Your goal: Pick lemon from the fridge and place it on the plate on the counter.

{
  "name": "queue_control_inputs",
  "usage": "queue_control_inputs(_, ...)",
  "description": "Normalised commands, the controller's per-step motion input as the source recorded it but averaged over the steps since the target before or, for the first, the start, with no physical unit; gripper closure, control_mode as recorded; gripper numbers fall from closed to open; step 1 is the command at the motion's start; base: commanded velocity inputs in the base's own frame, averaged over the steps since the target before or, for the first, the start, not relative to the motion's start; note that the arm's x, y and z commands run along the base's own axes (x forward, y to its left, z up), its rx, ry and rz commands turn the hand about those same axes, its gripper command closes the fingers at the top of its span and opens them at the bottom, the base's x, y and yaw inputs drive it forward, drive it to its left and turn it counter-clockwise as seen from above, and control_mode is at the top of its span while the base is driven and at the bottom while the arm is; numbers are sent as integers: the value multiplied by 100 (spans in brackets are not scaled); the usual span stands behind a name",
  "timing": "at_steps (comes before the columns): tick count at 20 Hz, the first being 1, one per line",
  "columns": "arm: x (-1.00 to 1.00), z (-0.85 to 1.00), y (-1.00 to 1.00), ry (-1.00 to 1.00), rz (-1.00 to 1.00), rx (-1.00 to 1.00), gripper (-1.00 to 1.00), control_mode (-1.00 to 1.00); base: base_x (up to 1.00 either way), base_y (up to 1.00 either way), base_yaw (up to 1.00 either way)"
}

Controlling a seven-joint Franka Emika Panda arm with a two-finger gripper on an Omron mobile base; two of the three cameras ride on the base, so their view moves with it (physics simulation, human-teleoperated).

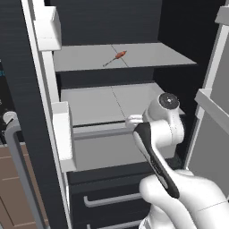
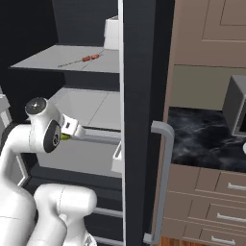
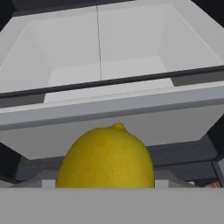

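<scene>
Lemon (image 3: pixel 106 156) sits right before the claw at the fridge (image 1: pixel 112 107) shelf's front edge, likely pinched for carrying out; claw grip cannot be confirmed.

The left base camera sat behind the white arm (image 1: pixel 179 188), to its left, looking forward and down into the tall dark grey fridge with pale grey shelves (image 1: pixel 120 103), close to its open front. The right base camera looked from behind the arm's other side at the same fridge (image 2: pixel 86 108), taking in the black marble-veined counter (image 2: pixel 202 137) right of it. Both shared the upper shelf bearing a thin orange-red stick (image 1: pixel 117 57) (image 2: pixel 90 58). The hand camera faced a white fridge bin (image 3: pixel 109 105) at close range, with the bright yellow round lemon (image 3: pixel 106 159) very near its lens.
</scene>
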Motion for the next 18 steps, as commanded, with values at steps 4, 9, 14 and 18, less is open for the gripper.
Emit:
queue_control_inputs(4,-14,24,-32,43,0,-1,100,-100,0,0,0)
queue_control_inputs(9,-23,6,-32,32,0,-7,100,-100,0,0,0)
queue_control_inputs(14,-33,0,-32,25,0,-12,100,-100,0,0,0)
queue_control_inputs(18,-74,-7,-22,4,0,-5,100,-100,0,0,0)
